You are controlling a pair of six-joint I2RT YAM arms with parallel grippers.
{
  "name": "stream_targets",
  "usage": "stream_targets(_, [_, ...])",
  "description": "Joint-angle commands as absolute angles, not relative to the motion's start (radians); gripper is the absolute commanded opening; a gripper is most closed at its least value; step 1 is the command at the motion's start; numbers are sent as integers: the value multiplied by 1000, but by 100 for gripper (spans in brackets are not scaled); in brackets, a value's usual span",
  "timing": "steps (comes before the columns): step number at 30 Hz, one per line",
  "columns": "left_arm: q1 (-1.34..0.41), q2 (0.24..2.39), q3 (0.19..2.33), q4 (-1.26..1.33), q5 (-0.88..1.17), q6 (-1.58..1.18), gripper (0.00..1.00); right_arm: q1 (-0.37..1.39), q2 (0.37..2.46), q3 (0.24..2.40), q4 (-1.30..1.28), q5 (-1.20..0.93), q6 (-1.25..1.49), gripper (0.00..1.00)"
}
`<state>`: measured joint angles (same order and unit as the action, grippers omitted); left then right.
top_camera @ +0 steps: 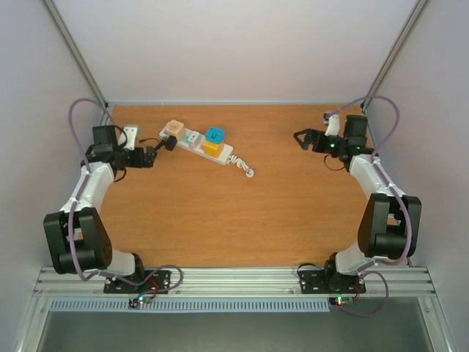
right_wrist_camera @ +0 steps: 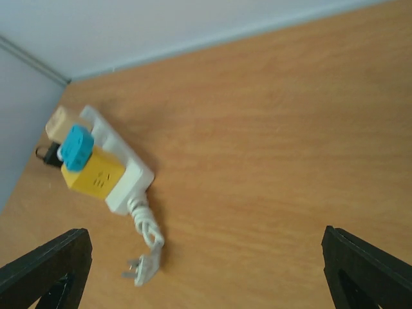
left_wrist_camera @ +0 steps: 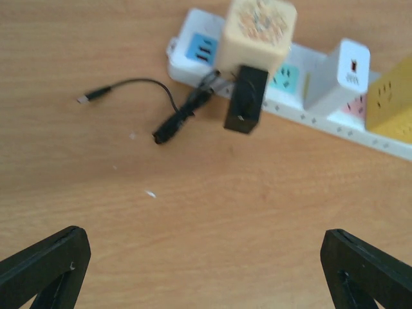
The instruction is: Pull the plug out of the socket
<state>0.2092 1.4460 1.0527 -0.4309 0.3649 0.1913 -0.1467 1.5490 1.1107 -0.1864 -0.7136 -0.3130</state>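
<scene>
left fingers (left_wrist_camera: 45,264) and right fingers (right_wrist_camera: 367,264) gape empty; i fear the unpinned power strip (right_wrist_camera: 135,177) lifts with the beige plug (left_wrist_camera: 257,29).

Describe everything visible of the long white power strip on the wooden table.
Long white plastic power strip lies flat, diagonally, on the far-left part of the wooden table. A blue outlet shows at one end. Standing on it: a peach cube adapter with a black plug beside it, a small white charger, a yellow cube with a blue cap. Its short white cord curls to a loose plug.
</scene>
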Motion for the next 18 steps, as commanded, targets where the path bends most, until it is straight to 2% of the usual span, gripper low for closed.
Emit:
stream_targets(1, [153,1368,942,-297,301,163,100,-35,1507,1039,-93,-635,-330,99])
stream_targets(7, [94,1302,828,-222,233,122,100,138,1550,1024,-66,-574,-378,99])
stream_targets(18, [61,1257,783,-153,166,92,100,419,1773,1188,-45,-478,-499,99])
